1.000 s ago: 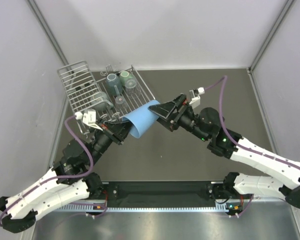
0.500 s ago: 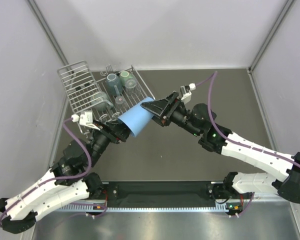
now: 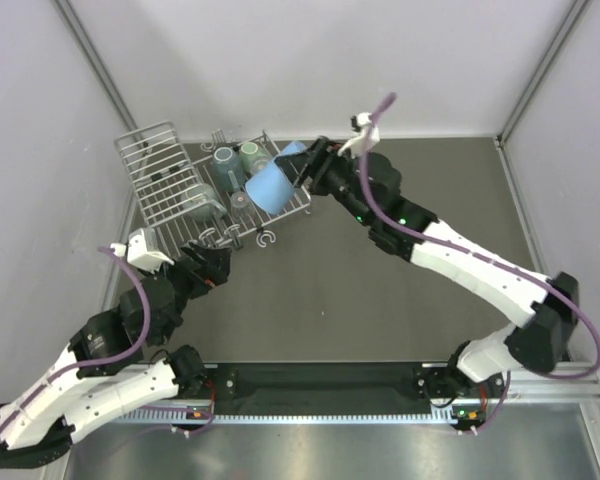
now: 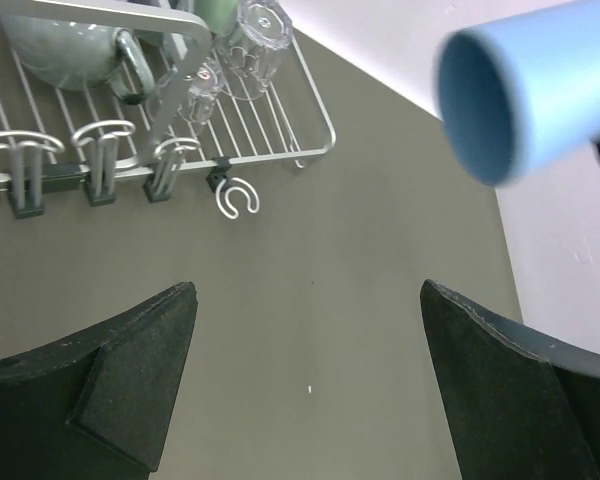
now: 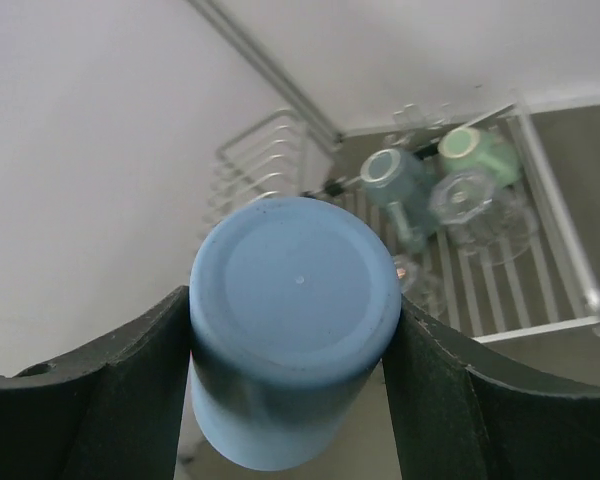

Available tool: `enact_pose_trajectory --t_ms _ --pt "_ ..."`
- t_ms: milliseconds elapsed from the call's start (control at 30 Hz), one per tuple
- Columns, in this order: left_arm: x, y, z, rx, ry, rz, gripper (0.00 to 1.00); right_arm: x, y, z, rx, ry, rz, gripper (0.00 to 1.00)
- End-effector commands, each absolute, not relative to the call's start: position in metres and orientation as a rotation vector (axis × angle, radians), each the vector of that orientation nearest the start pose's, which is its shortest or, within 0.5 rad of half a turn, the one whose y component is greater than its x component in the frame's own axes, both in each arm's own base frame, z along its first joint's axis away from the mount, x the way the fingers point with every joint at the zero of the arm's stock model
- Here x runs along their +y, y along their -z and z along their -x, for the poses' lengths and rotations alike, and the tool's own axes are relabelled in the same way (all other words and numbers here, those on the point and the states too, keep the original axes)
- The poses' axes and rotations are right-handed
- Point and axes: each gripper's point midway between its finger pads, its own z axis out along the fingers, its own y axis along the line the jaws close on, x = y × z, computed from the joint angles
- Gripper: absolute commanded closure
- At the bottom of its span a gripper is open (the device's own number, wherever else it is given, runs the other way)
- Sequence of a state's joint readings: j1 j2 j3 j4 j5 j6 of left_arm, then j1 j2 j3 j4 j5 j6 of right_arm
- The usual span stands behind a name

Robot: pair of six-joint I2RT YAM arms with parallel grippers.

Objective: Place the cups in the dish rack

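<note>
- Blue tumbler (image 3: 270, 185): off the table (image 3: 380, 300), in the air over the right-hand part of the dish rack (image 3: 155, 170), above the flat wire tray. It lies nearly on its side, base toward my right wrist, open mouth facing back toward my left arm.
- My right claw (image 5: 292, 340): clenched on the blue tumbler, one finger on each side of the body near the base. From the wrist view the grip looks even.
- My left claw (image 4: 308, 300): released, jaws spread wide with nothing between them, high over bare table and well apart from the tumbler.
- Change in the last second: the tumbler was hanging between both claws out over the middle of the table, the left one gripping it. Now the left has let go and drawn back toward its base, and the right has carried the tumbler up to the rack. Hand-over done.
- Already in the tray: teal mug (image 3: 225, 162), green mug (image 3: 252, 155), and a clear glass (image 5: 470, 200) just beside them.
- Reading for the task: placing is what remains for this cup. I judge it needs turning mouth down and lowering into a free patch of tray near the front edge.
- Risk: the glass sits close under my path, and a sideways tumbler could clip it.
</note>
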State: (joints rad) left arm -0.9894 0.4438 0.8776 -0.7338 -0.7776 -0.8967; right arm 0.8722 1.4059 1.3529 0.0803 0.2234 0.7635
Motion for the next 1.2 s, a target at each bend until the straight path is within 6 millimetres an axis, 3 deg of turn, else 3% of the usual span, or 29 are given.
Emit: enact_pose_trajectory --t_ms 0,33,100,400,800,1167 --pt "-0.080 -0.303 -0.180 1.752 0.584 0.464 0.02 0.356 -0.388 -0.356 1.608 -0.783 0.029 1.00" --pt "-0.079 -0.305 -0.179 1.751 0.582 0.458 0.02 0.367 -0.370 -0.368 1.631 -0.730 0.056 1.00" --pt "-0.079 -0.305 -0.179 1.757 0.578 0.447 0.02 0.377 -0.354 -0.388 1.637 -0.620 0.094 1.00" --pt "-0.073 -0.309 -0.176 1.764 0.537 0.409 0.03 0.409 -0.305 -0.442 1.668 -0.373 0.166 1.00" --pt "-0.065 -0.314 -0.177 1.735 0.503 0.395 0.03 0.432 -0.260 -0.463 1.697 -0.269 0.221 1.00" --pt "-0.061 -0.313 -0.177 1.732 0.478 0.388 0.03 0.440 -0.231 -0.473 1.718 -0.214 0.235 1.00"
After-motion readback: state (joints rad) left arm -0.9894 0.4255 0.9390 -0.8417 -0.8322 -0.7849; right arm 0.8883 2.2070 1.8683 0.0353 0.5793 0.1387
